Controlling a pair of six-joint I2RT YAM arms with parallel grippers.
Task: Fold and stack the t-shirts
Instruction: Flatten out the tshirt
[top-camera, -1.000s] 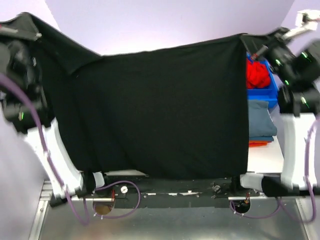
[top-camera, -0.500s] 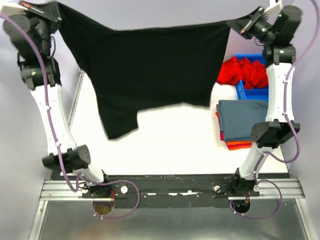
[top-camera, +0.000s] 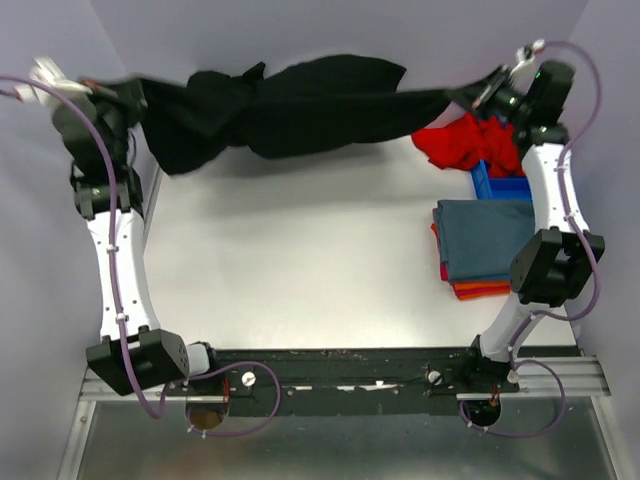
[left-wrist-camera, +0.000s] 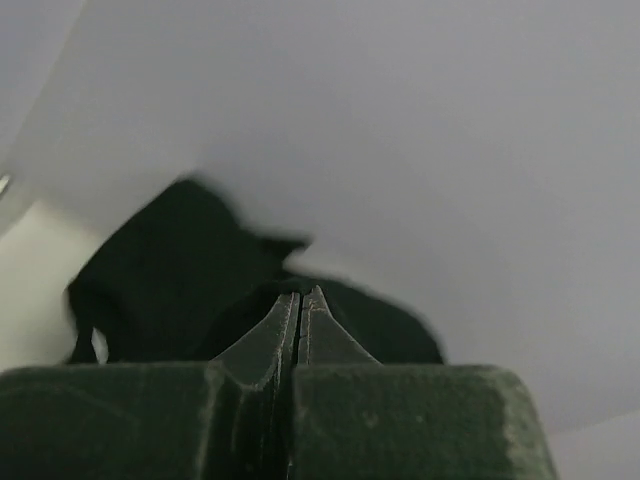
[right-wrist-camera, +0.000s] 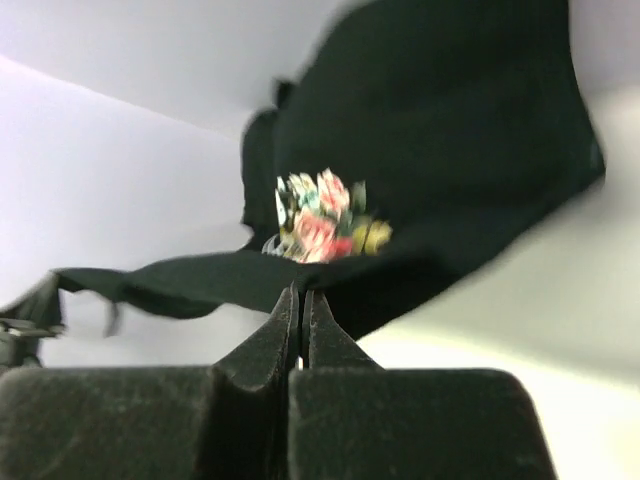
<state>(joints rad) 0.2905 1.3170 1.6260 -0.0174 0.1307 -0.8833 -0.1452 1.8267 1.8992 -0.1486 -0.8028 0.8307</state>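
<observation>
Half a second earlier the black t-shirt hung spread wide; it had since bunched into a rope over the worktop's far edge, left end effector and right end effector each clamped on an end, probably mid-flick to flatten it.

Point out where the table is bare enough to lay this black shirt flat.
Bare: the table centre, between the left arm, the held black t-shirt and the folded stack. Crowded: the right side, with stack, blue bin and red t-shirt.
</observation>
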